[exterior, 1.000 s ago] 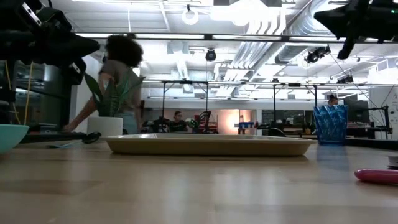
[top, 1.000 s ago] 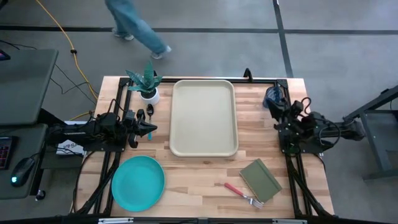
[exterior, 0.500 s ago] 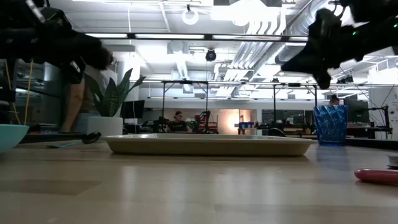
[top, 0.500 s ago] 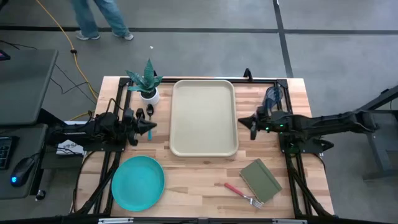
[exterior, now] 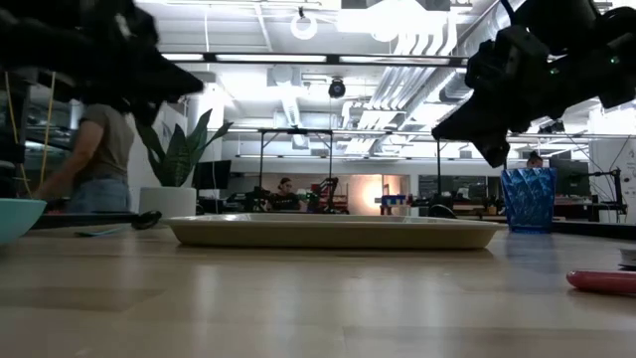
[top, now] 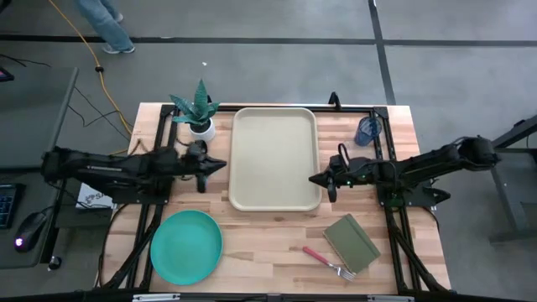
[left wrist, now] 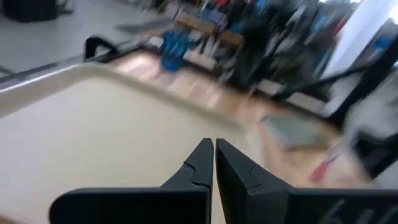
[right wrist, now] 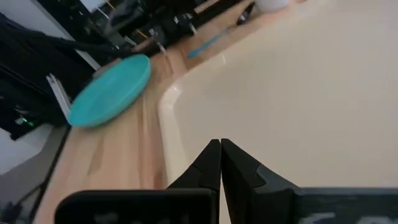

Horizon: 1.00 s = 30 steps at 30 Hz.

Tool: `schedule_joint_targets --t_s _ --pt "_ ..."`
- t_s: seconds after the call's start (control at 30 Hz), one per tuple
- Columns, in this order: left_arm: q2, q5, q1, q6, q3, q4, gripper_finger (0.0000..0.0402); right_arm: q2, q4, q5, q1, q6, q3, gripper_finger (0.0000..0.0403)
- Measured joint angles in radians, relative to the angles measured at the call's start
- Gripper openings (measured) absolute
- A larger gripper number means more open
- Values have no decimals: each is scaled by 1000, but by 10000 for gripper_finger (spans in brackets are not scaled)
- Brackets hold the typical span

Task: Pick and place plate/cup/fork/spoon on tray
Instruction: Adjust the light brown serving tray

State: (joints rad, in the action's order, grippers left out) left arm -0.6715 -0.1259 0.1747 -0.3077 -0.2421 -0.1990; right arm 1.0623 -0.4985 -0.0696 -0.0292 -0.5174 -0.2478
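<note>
Tray: a beige rectangular tray (top: 275, 158) lies at the middle of the wooden table (top: 268, 243), nothing on it.
Left gripper: the left gripper (top: 220, 164) hangs just off the tray's left rim, fingers pressed together, holding nothing.
Right gripper: the right gripper (top: 312, 179) hangs at the tray's right rim near its front corner, fingers pressed together, holding nothing.
Plate: the teal plate (top: 186, 247) lies off the tray's front left corner, apart from both grippers.
Cup: the blue cup (top: 366, 131) stands to the tray's right, near its far corner, behind the right arm.
Fork: the red-handled fork (top: 329, 262) lies in front of the tray's right corner, just beside an olive notebook (top: 351, 242).
Spoon: only part of the blue-handled spoon (top: 201, 179) shows left of the tray; the left arm covers most of it.
Plant: a potted plant (top: 199, 113) stands off the tray's far left corner.
Hard to make out: the left wrist view is blurred beyond the tray.
Open room: bare wood runs in front of the tray, between plate and fork.
</note>
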Motion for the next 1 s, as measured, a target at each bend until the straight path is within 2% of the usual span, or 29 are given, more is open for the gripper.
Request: schedule_joint_targets --t_s 0.23,0.47,0.6,0.83,1.0 --pt "-377 -43 3 112 -130 -12 0 35 -23 51 -53 -43 0 0" --pt "-620 -43 -6 136 -164 -138 0 134 -124 -34 -159 -58 0 0" --pt "-683 -28 -28 143 -164 -227 0 171 -166 -56 -188 -59 -1 0" --pt "-705 -17 -100 176 -164 -345 0 227 -107 -89 -228 5 -81 0" --pt "-705 -71 -130 181 -164 -376 0 304 -39 -126 -242 26 -154 0"
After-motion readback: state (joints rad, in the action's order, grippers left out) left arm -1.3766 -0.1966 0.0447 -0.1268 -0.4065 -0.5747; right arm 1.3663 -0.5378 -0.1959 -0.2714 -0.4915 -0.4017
